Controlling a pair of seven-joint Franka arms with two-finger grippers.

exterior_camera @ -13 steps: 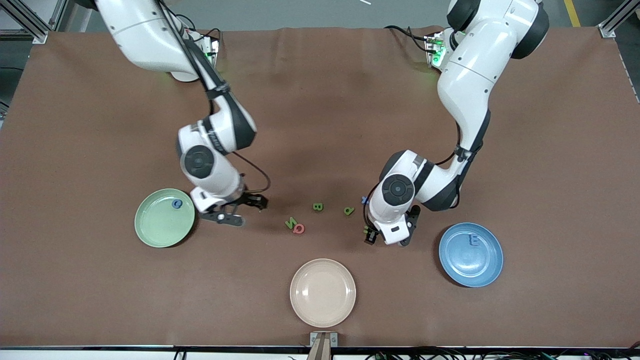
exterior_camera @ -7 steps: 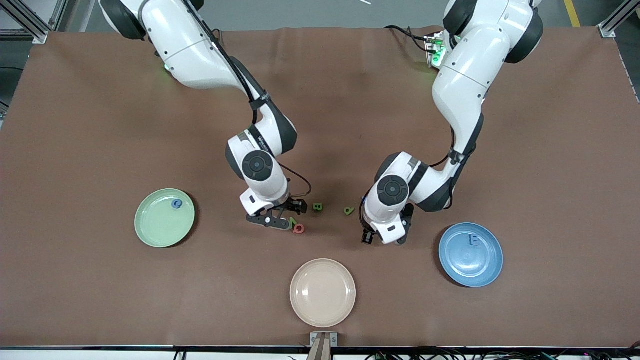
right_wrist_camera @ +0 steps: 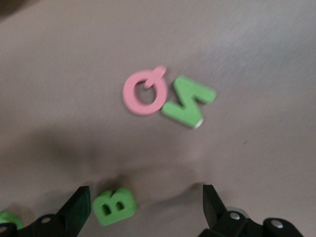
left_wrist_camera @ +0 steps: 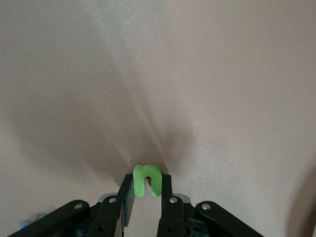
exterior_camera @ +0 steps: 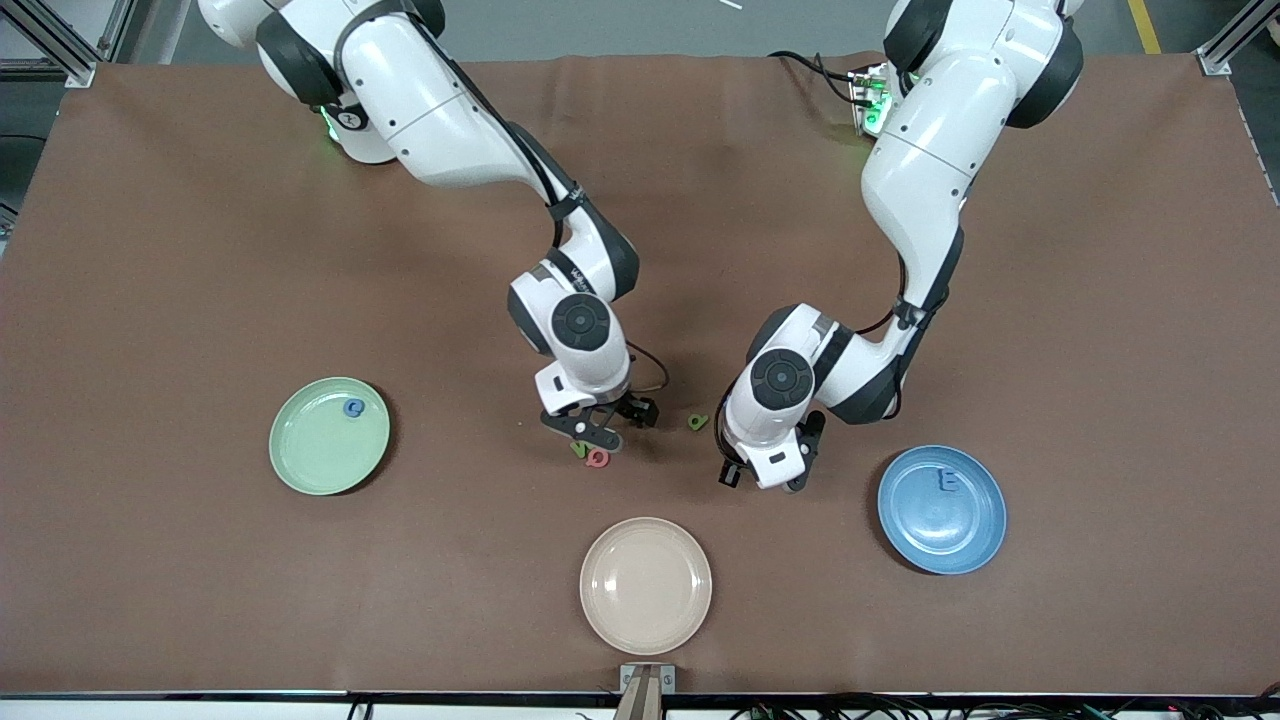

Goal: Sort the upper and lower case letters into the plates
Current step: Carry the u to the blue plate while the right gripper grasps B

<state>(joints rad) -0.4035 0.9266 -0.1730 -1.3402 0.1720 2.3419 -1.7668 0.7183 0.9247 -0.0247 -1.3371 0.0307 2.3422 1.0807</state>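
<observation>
Mid-table: right tool (exterior_camera: pixel 600 432) spread wide over green B (right_wrist_camera: pixel 114 206), beside pink Q (exterior_camera: pixel 598 458). Left tool (left_wrist_camera: pixel 146 200) clamped on green n (left_wrist_camera: pixel 146 179). Green plate (exterior_camera: pixel 310 462), blue plate (exterior_camera: pixel 915 535) near table (exterior_camera: pixel 150 300) ends; open space around.

The right arm is reaching from its base toward the middle of the table, elbow bent, wrist pointing down. The right gripper (exterior_camera: pixel 598 432) is hanging low over the table with its fingers (right_wrist_camera: pixel 79 207) spread wide apart, nothing between them. The left arm is folding down from its base, forearm doubling back, wrist angled downward. The left gripper (exterior_camera: pixel 760 473) is sitting low over the table, its fingers (left_wrist_camera: pixel 127 197) pinching a small green letter (left_wrist_camera: pixel 146 179) by its sides.
</observation>
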